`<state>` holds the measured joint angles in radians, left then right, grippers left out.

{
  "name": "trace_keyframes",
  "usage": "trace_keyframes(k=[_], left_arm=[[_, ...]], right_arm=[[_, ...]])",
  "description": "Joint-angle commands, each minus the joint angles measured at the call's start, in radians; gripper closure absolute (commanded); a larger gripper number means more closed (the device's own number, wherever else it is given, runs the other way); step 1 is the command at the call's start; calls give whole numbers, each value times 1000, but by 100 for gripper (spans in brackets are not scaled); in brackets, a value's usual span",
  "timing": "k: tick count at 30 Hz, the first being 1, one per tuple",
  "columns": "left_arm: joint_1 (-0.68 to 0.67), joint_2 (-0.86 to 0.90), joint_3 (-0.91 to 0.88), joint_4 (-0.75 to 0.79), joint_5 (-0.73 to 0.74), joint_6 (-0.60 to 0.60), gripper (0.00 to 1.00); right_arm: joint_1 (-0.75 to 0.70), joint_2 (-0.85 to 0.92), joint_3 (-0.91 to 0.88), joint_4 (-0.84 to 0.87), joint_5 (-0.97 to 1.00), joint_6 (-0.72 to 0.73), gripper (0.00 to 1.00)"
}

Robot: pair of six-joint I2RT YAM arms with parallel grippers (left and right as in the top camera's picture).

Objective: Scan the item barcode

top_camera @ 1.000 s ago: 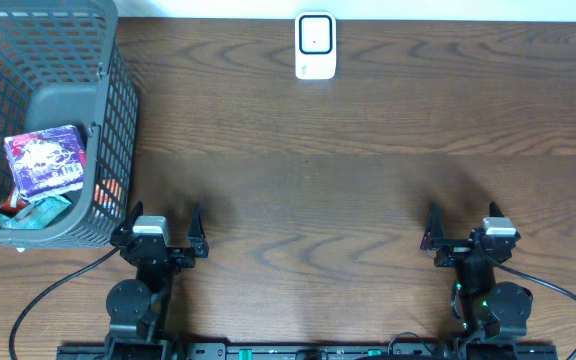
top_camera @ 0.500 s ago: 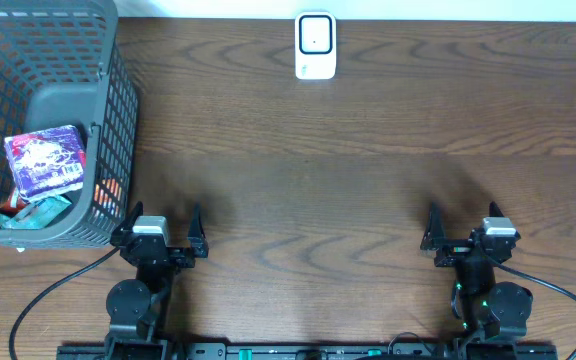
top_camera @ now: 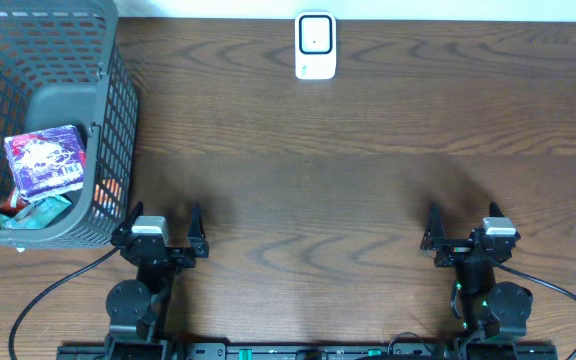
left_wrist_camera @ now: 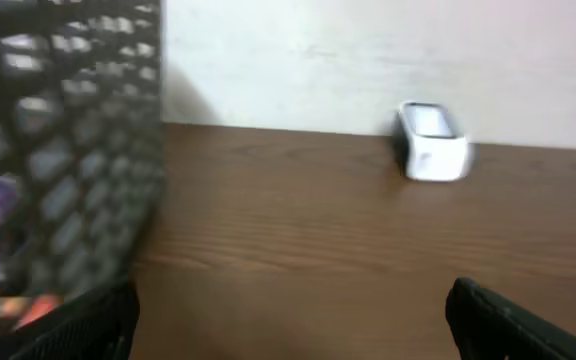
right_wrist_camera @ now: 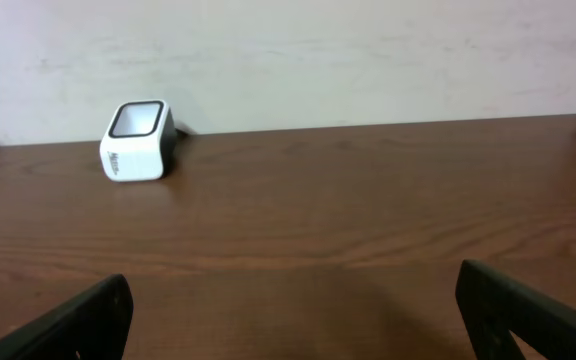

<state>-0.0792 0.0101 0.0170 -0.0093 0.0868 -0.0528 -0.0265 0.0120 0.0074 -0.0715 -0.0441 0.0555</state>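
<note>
A dark wooden table (top_camera: 368, 170) — the white scanner (top_camera: 315, 45) stands at its far edge, and the purple packet (top_camera: 46, 162) lies in the grey basket (top_camera: 118, 110) (far left corner). The left gripper (top_camera: 165, 218) and right gripper (top_camera: 463, 215) both gape wide, holding nothing.

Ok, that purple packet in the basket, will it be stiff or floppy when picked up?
Probably stiff: the purple packet shows flat, square edges resting among other items. Its printed face looks glossy, so possibly slippery.

Grey mesh basket (top_camera: 118, 130), white scanner (top_camera: 315, 45), dark brown wood-grain table (top_camera: 368, 150).
</note>
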Motion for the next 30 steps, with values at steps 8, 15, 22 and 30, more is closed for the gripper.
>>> trace_keyframes(k=[8, 15, 22, 30], left_arm=[[4, -6, -12, 465, 585, -523, 2], [4, 8, 104, 764, 351, -487, 2], [4, 302, 529, 431, 77, -142, 3], [95, 1041, 1354, -148, -484, 29, 2]], right_arm=[[15, -3, 0, -6, 16, -12, 1], [15, -3, 0, -6, 16, -12, 1], [15, -3, 0, -6, 16, -12, 1], [15, -3, 0, -6, 16, -12, 1]])
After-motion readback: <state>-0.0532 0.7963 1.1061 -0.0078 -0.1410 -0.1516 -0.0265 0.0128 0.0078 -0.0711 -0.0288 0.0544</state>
